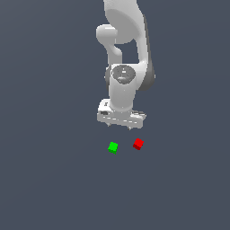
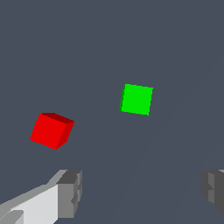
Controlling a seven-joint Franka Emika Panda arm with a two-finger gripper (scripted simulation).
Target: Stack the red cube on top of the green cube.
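Gripper wide apart, empty, above red cube & green cube, cubes apart

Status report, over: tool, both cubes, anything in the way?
Tool open, empty, above cubes. Red cube on floor, apart from green cube. Nothing between them.

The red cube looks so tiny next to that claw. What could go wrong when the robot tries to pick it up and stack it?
The red cube is much smaller than the open gripper, so a slightly off descent could nudge it instead of clasping it. It also sits turned at an angle to the fingers, so they may close on its corners and twist it. The green cube lies close by and apart; it might get bumped.
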